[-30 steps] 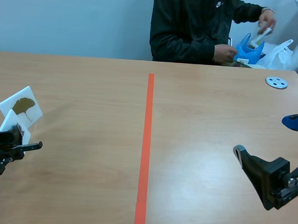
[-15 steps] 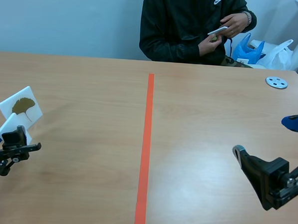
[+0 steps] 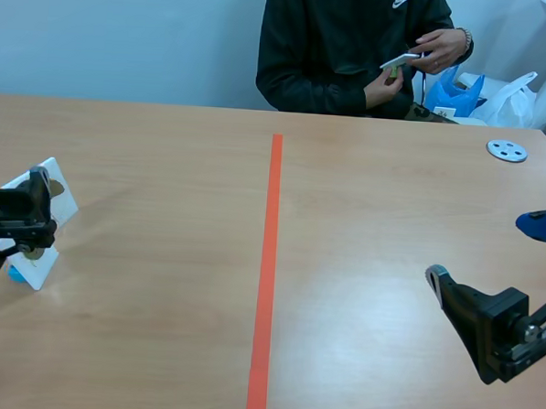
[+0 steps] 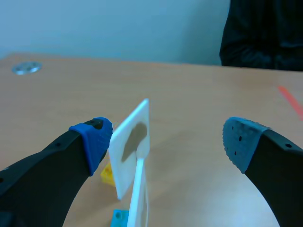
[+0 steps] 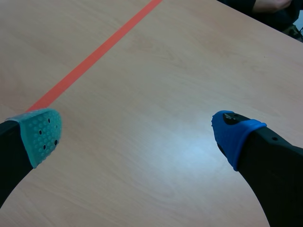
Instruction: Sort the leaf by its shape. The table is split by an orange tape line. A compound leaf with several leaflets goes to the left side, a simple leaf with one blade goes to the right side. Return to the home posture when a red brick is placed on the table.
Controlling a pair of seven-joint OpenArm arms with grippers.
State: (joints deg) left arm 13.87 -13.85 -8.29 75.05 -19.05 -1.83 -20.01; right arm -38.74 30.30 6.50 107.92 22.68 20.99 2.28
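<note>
Left gripper (image 4: 168, 137) wide open, holding nothing, at far left of table (image 3: 392, 202) w/ two upright white cards between its fingers: leaf card (image 4: 129, 156), one fan-shaped blade, just beside left pad (image 4: 97, 135); 2nd card (image 4: 140, 198) edge-on, nearer the wrist. Risk: closing here may pinch both cards or tip one off its base (image 4: 107, 174). Tape line (image 3: 268, 259) mid-table. Right gripper (image 5: 138, 133) open, empty, low over right side

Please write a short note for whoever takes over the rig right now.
Left hand: open, empty; two upright white cards, one showing a dark leaf, stand between its fingers, left of the orange tape line.
Right hand: open, empty, over the right side.
Done: no card gripped yet.
Left: grip a card, judge its leaf, place it.
No red brick in view; the person holds another card.
</note>
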